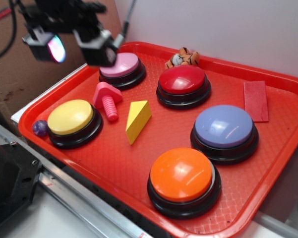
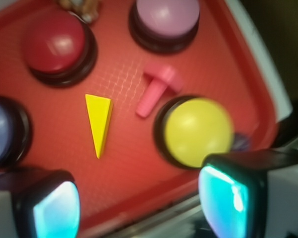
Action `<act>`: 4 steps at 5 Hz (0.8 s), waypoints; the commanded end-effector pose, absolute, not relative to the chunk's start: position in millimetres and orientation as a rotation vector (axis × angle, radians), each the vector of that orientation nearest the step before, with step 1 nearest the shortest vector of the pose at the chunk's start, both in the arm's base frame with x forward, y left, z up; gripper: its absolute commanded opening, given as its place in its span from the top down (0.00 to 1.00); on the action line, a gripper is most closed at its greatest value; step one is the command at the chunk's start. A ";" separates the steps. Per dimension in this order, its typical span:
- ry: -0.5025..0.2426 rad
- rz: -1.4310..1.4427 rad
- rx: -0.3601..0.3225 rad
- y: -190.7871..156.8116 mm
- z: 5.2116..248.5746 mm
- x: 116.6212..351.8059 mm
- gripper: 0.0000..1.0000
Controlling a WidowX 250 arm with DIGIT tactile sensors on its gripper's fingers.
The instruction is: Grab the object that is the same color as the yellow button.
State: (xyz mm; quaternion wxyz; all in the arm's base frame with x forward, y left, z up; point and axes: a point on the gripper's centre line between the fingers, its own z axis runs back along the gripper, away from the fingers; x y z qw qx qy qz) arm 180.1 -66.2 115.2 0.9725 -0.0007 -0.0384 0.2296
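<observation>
Bright, even light; blurry wrist view

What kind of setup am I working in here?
Likely a lab tabletop test bench: a red plastic tray of coloured dome push buttons such as the yellow one, a small yellow wedge block, and cardboard behind.

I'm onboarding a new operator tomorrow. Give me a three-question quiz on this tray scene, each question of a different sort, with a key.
1. True or false: the yellow wedge block lies on the red tray between the yellow button and the purple button.
2. Multiple choice: the pink screw toy lies nearest which button? A) orange button B) yellow button C) red button
3. Fill in: the gripper hangs above the tray's near left part with its fingers ____ and holding nothing.

Key: 1 true; 2 B; 3 open.
</observation>
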 end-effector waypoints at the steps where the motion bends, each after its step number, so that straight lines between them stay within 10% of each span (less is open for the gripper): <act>1: -0.140 0.568 -0.018 -83.9 69.4 220.9 0.00; 4: -0.122 0.640 -0.021 -80.9 32.3 241.6 0.00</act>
